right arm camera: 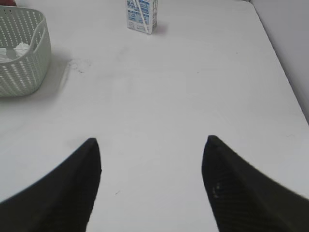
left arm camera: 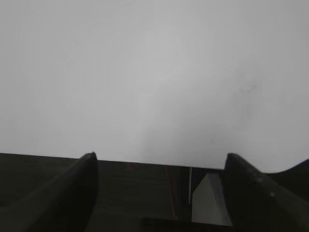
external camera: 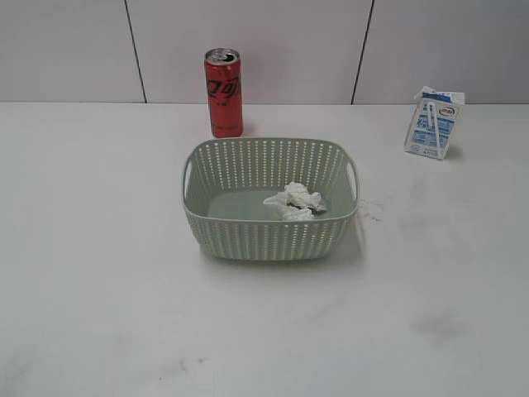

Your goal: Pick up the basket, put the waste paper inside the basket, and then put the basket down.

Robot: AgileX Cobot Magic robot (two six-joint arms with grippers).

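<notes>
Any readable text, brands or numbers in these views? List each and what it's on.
Red can: black lettering down its side, too blurred to read.
Drink carton: blue print and a small logo, too small to read in the exterior or right wrist view.
Basket: no text.
Nothing else carries writing.

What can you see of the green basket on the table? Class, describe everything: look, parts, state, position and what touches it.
The basket is pale sage green and looks like plastic: rectangular with rounded corners, walls pierced by rows of small slots, a solid floor, and a cut-out handle at each short end. It stands upright on the white table, in front of the red can, apart from it. Crumpled white paper lies inside toward its right end. No end effector touches it.
</notes>
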